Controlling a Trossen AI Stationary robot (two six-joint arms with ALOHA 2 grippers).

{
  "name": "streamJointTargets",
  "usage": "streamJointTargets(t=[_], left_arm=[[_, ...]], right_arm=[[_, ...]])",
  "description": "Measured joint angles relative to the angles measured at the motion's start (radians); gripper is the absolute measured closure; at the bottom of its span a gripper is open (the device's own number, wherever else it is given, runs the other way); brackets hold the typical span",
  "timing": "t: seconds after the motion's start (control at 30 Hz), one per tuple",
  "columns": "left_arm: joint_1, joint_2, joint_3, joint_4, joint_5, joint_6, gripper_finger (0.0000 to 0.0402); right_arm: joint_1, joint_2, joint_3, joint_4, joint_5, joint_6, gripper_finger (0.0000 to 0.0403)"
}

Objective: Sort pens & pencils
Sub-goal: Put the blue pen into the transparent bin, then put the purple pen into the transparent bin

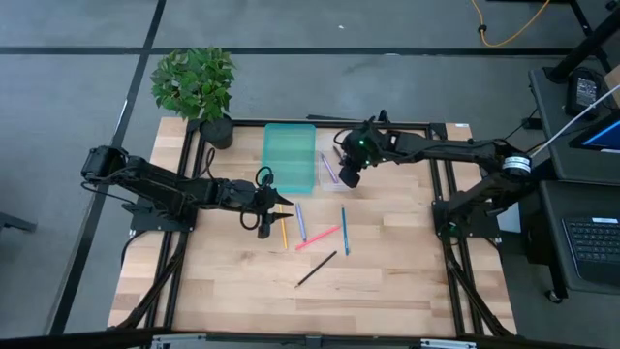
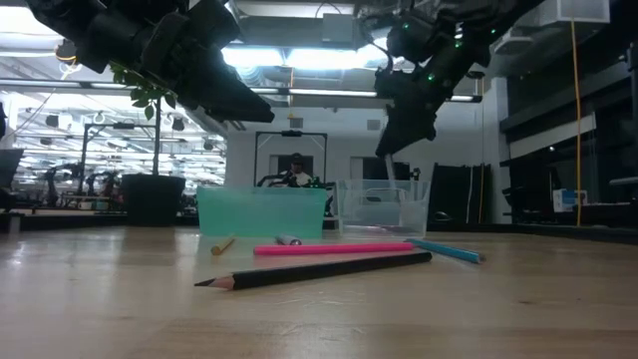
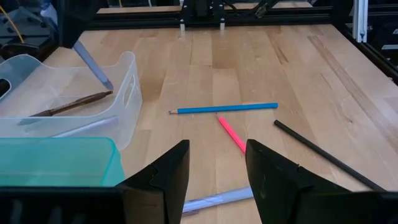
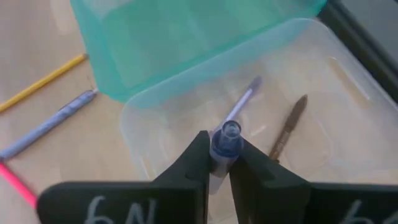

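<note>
Right tool (image 4: 219, 163): clenched on a purple-blue pen (image 4: 225, 138), held point-down over the clear tray (image 1: 334, 171).
Clear tray contents: a pale purple pen (image 4: 242, 102) and a dark brown stick (image 4: 287, 126) already lay inside.
Teal tray (image 1: 290, 155): touching the clear tray's side; nothing could be made out in it.
Left tool (image 3: 216, 172): released, fingers spread, hovering well clear of the worktop (image 1: 387, 271) above the loose sticks.
Still on the worktop: a yellow-orange pencil (image 1: 283, 231), a light purple pen (image 1: 301, 221), a pink stick (image 1: 319, 237), a blue pencil (image 1: 344, 231) and a black pencil (image 1: 316, 269), lying near one another in front of the trays.
Stage, as I judged it: the right arm was about to drop its pen; the left was holding still.
Risk one: let go while tilted, the pen could strike the tray wall and tip out onto the worktop.
Risk two: the pink and blue sticks lay nearly touching, so the left tool might pinch both or nudge one away.
Risk three: both arms worked close to the trays, and a careless reach could bump them together.
</note>
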Motion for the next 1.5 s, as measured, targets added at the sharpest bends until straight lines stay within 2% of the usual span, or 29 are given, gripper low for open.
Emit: streamJointTargets(t=[0.33, 0.57, 0.73, 0.83, 1.27, 1.4, 1.5], left_arm=[[0.000, 0.000, 0.000, 0.000, 0.000, 0.000, 0.0252], [0.000, 0.000, 0.000, -0.002, 0.000, 0.000, 0.0252], [0.000, 0.000, 0.000, -0.002, 0.000, 0.000, 0.0252], [0.000, 0.000, 0.000, -0.002, 0.000, 0.000, 0.0252], [0.000, 0.000, 0.000, -0.023, 0.000, 0.000, 0.0252], [0.000, 0.000, 0.000, -0.022, 0.000, 0.000, 0.0252], [0.001, 0.000, 0.000, -0.022, 0.000, -0.006, 0.0252]], right_arm=[[-0.038, 0.065, 0.006, -0.001, -0.075, -0.009, 0.0365], [-0.045, 0.086, 0.006, 0.001, -0.076, -0.025, 0.0364], [-0.045, 0.086, 0.006, 0.016, -0.071, -0.012, 0.0312], [-0.045, 0.086, 0.006, 0.018, -0.050, -0.013, 0.0297], [-0.045, 0.086, 0.006, 0.028, -0.051, 0.020, 0.0313], [-0.045, 0.086, 0.006, 0.037, -0.098, -0.002, 0.0313], [-0.044, 0.073, 0.005, 0.079, -0.184, -0.016, 0.0313]])
